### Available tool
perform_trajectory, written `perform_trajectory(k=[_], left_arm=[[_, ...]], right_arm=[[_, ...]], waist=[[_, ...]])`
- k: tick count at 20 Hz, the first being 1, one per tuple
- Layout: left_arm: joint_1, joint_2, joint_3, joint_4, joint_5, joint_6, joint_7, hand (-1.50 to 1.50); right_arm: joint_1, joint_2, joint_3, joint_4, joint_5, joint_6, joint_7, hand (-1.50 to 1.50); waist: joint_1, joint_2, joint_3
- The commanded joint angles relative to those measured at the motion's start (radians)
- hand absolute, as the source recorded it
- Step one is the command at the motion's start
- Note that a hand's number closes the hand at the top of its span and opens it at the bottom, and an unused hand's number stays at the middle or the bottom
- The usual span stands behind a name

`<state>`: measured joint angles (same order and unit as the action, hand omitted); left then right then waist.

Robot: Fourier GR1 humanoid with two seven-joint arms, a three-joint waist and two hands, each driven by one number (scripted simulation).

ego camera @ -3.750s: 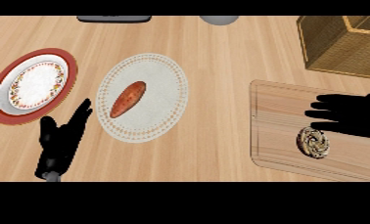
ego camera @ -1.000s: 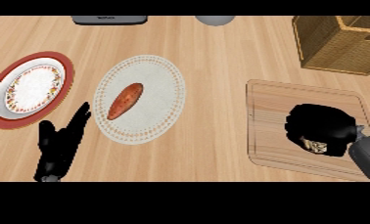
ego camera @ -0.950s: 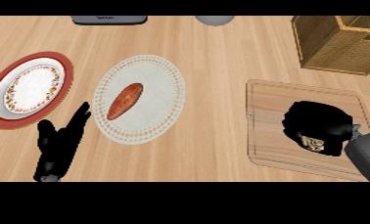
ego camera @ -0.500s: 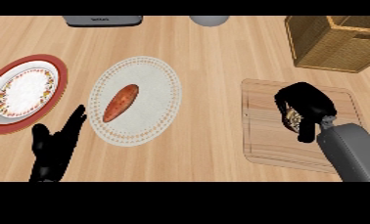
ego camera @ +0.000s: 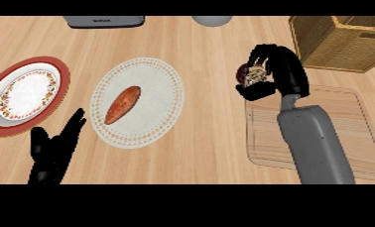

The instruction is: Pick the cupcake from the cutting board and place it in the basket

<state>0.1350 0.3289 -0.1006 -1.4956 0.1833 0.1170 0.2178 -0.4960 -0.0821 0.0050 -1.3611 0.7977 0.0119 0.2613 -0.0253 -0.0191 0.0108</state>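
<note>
My right hand (ego camera: 282,72) is curled round the cupcake (ego camera: 253,75), which shows as a brown and cream patch between the fingers and thumb. The hand holds it above the counter, just past the far left corner of the wooden cutting board (ego camera: 337,122). The wicker basket (ego camera: 338,42) stands at the far right, to the right of the hand. My left hand (ego camera: 53,149) rests open at the lower left, fingers up.
A white placemat-like plate (ego camera: 157,82) with a sweet potato (ego camera: 121,104) lies mid-left. A red-rimmed plate (ego camera: 29,92) sits at the left edge. A grey appliance (ego camera: 102,21) and a grey round object (ego camera: 212,21) stand at the far edge.
My right hand closed on the cupcake on the cutting board, then lifted it up and away toward the far left corner of the board. The left hand stayed put.
</note>
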Motion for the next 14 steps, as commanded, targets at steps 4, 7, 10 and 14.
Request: perform_trajectory(k=[4, 7, 10, 14], left_arm=[[0.022, -0.016, 0.001, 0.08, 0.01, -0.009, 0.036, 0.0], [0.026, -0.042, -0.026, 0.068, -0.012, 0.006, 0.039, 0.0], [0.043, -0.041, -0.03, 0.035, -0.019, 0.003, 0.042, 0.0], [-0.018, -0.05, -0.016, 0.096, -0.014, -0.017, 0.035, 0.0]], right_arm=[[-0.207, 0.021, -0.141, -0.258, -0.053, -0.008, 0.293, 1.5], [-0.305, -0.059, -0.194, -0.271, -0.012, 0.04, 0.431, 1.5], [-0.378, -0.136, -0.254, -0.258, -0.029, 0.091, 0.486, 1.5], [-0.471, -0.205, -0.314, -0.171, -0.047, 0.086, 0.495, 1.5]], waist=[[0.001, 0.01, -0.013], [0.013, 0.013, -0.013], [0.024, 0.015, -0.011], [0.029, 0.021, -0.012]])
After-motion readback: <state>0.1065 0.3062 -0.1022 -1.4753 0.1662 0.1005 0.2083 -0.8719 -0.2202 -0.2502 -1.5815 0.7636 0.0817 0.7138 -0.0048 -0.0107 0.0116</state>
